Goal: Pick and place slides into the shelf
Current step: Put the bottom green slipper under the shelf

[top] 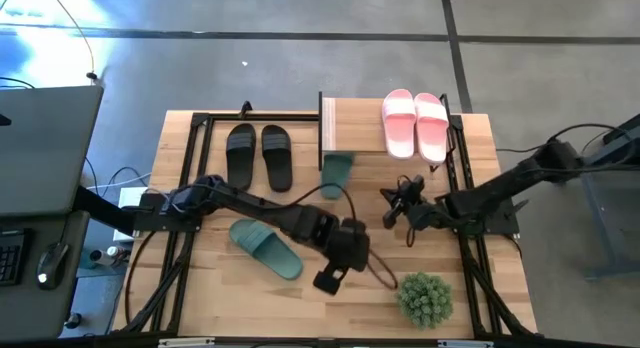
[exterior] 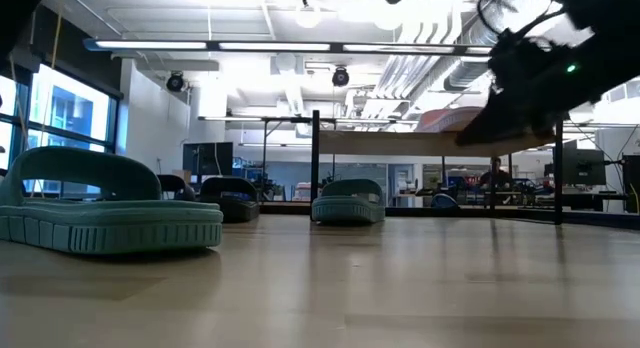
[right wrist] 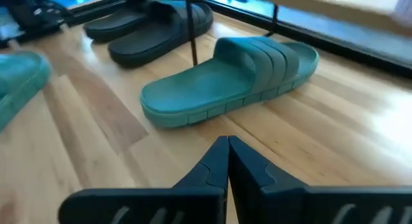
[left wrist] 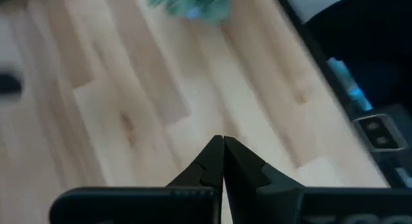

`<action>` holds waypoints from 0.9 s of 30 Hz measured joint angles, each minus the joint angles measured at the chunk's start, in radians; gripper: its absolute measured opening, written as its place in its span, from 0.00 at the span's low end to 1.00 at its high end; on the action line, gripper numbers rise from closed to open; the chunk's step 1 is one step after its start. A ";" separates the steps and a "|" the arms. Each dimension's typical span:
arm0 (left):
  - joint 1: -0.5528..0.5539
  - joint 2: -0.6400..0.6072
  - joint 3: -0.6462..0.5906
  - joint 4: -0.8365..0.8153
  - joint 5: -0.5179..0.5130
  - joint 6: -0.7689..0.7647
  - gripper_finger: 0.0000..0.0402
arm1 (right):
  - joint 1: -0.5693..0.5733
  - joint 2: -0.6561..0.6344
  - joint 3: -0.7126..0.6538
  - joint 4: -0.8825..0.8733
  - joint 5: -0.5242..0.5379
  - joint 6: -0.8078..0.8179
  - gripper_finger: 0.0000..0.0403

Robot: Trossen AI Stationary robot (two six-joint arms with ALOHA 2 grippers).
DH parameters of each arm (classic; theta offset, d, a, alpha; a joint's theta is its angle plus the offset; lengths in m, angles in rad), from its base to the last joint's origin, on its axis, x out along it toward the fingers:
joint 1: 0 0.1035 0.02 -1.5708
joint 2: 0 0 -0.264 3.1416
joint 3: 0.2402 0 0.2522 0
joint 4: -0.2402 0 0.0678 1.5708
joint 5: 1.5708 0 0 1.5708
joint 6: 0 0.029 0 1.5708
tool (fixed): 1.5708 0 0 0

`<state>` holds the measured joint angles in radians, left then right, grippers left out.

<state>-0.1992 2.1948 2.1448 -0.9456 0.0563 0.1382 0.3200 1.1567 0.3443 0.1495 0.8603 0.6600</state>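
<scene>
black slides (top: 258, 154) sit left of the shelf (top: 352, 125); one green slide (top: 266, 247) lies by the left gripper (top: 330, 281), fingers pinched together. another green slide (top: 336, 174) pokes under the shelf, pink slides (top: 416, 123) on top. right gripper (top: 392, 207), pinched empty, hovers beside.

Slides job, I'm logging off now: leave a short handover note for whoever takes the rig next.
Left claw: shut, empty, over the bare table near the plant.
Right claw: shut, empty, in front of the shelf.
Done: pink pair sits on the shelf's top board. One green slide lies at the shelf's front edge, toe tucked under the board.
Left: the other green slide lies loose mid-table beside the left arm; the black pair stands on the table left of the shelf. Those three still need shelving, and the tucked green one may need pushing further in.
</scene>
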 joint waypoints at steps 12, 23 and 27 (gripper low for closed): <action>-0.078 -0.013 -0.089 0.342 0.251 0.019 0.00 | -0.105 0.339 0.000 0.372 -0.065 -0.067 0.00; -0.032 -0.018 -0.355 0.860 0.304 -0.099 0.00 | -0.163 0.410 0.000 0.486 -0.094 -0.092 0.00; 0.028 -0.070 -0.461 0.866 0.283 -0.142 0.00 | -0.175 0.410 0.000 0.502 -0.094 -0.091 0.00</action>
<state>-0.1710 2.1251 1.6837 -0.0796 0.3392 -0.0036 0.1451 1.5666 0.3447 0.6510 0.7665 0.5694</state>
